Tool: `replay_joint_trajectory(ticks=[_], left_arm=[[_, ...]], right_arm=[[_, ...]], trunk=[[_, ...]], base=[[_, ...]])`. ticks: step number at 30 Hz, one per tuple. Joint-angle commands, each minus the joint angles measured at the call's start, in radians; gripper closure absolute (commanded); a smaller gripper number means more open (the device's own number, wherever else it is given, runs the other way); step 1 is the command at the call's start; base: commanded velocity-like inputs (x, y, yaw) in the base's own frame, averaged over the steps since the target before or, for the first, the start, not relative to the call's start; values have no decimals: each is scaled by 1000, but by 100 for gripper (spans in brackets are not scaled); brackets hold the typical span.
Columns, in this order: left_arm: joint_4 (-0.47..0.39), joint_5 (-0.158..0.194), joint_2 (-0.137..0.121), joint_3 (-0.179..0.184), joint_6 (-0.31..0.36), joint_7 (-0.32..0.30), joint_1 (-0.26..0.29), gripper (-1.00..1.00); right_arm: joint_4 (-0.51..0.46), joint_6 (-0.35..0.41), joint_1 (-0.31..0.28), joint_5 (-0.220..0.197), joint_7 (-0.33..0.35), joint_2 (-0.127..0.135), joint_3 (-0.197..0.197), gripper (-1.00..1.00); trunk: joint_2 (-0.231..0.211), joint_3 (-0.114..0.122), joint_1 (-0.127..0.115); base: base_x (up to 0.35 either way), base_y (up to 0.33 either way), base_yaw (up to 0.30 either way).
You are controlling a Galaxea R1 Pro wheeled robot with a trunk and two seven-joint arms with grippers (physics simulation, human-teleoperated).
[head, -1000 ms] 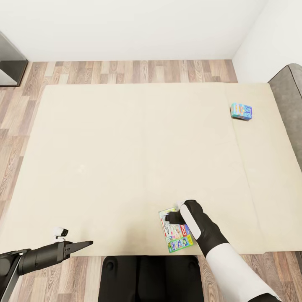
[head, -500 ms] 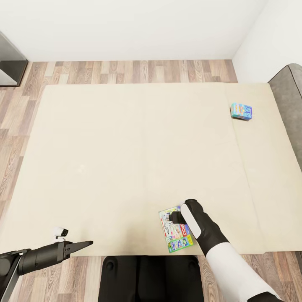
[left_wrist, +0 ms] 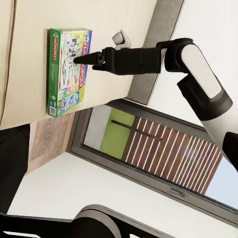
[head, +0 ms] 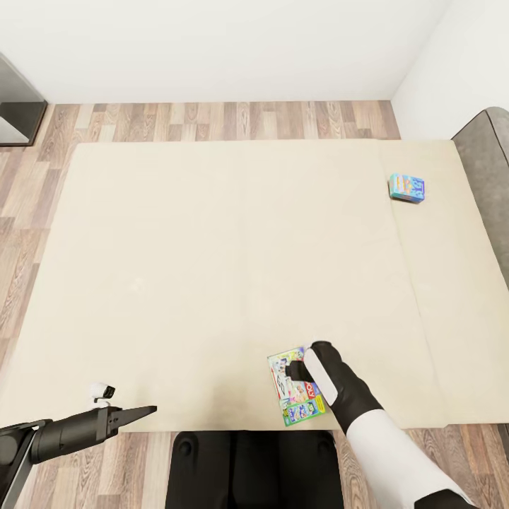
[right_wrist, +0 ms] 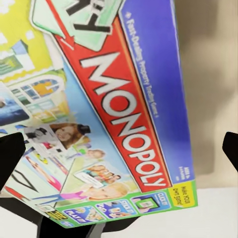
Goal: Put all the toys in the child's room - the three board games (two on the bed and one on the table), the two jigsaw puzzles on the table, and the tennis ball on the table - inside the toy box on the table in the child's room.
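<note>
The bed (head: 212, 268) is covered in plain beige, with a grey headboard (head: 488, 184). The floor (head: 212, 116) is patterned in brown and grey wood planks. The white-and-green board game (right_wrist: 99, 114) is printed with a red MONOPOLY band, blue edge and green border. The smaller board game (head: 406, 188) is coloured blue.

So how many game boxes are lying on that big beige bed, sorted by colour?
White-and-green printed Monopoly game box: 1
Smaller blue card game box: 1
Total on the beige two-part bed: 2
</note>
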State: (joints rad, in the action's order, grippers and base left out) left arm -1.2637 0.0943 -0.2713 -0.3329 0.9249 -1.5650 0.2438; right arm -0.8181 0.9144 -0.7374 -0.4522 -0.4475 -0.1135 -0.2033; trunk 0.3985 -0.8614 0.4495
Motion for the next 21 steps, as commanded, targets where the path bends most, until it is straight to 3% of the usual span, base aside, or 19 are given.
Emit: replay_joint_trajectory(ticks=[1, 5, 15, 21], left_arm=[[0, -1, 0, 0, 10, -4, 0, -100], [0, -1, 0, 0, 11, -4, 0, -100], [0, -1, 0, 0, 10, -5, 0, -100], [0, -1, 0, 0, 10, -5, 0, -100]], right_arm=[[4, -10, -1, -10, -9, 0, -2, -100], [27, -51, -2, -9, -5, 0, -3, -100], [37, -67, -2, -8, -2, 2, -12, -100], [35, -70, -2, -7, 63, 2, -13, -100]], trunk=[[2, -1, 1], [2, -1, 1], [2, -1, 1], [2, -1, 1]], base=[[0, 0, 0], [0, 0, 0], [0, 0, 0], [0, 0, 0]])
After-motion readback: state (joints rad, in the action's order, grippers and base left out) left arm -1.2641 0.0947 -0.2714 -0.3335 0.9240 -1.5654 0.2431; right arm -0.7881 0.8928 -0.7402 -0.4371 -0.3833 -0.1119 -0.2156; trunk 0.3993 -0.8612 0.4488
